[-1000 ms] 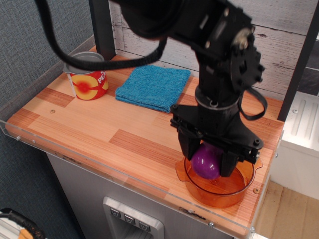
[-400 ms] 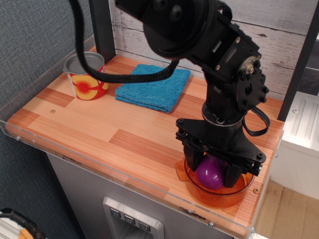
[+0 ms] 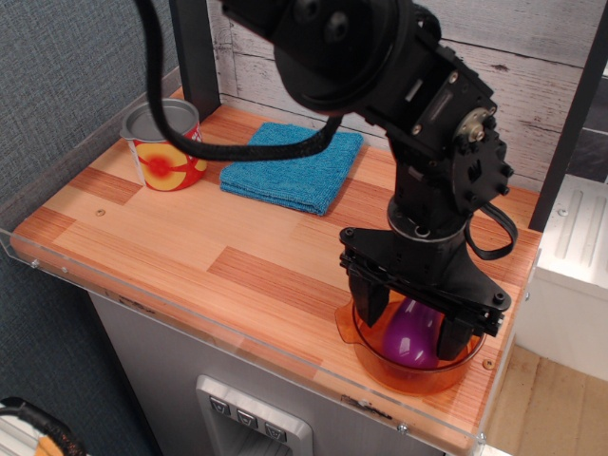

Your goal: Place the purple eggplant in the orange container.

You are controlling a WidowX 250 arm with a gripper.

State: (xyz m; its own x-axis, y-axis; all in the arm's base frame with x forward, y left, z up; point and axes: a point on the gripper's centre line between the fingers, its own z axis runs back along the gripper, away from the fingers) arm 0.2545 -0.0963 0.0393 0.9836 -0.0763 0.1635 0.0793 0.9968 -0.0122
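Note:
The purple eggplant [image 3: 410, 334] lies tilted inside the orange container [image 3: 404, 372], which stands at the front right corner of the wooden table. My gripper [image 3: 415, 323] reaches down into the container, with one black finger [image 3: 370, 309] on each side of the eggplant. The jaws stand spread a little wider than the eggplant, so the gripper looks open. The eggplant's green stem cap is hidden.
A red-and-yellow labelled tin can [image 3: 166, 147] stands at the back left. A folded blue cloth [image 3: 293, 166] lies at the back middle. A clear plastic lip [image 3: 190, 318] runs along the table's front edge. A black post [image 3: 195, 52] stands behind the can.
The gripper has come down into the container with the eggplant. The fingers have spread apart and the eggplant now rests lower, tilted in the container.

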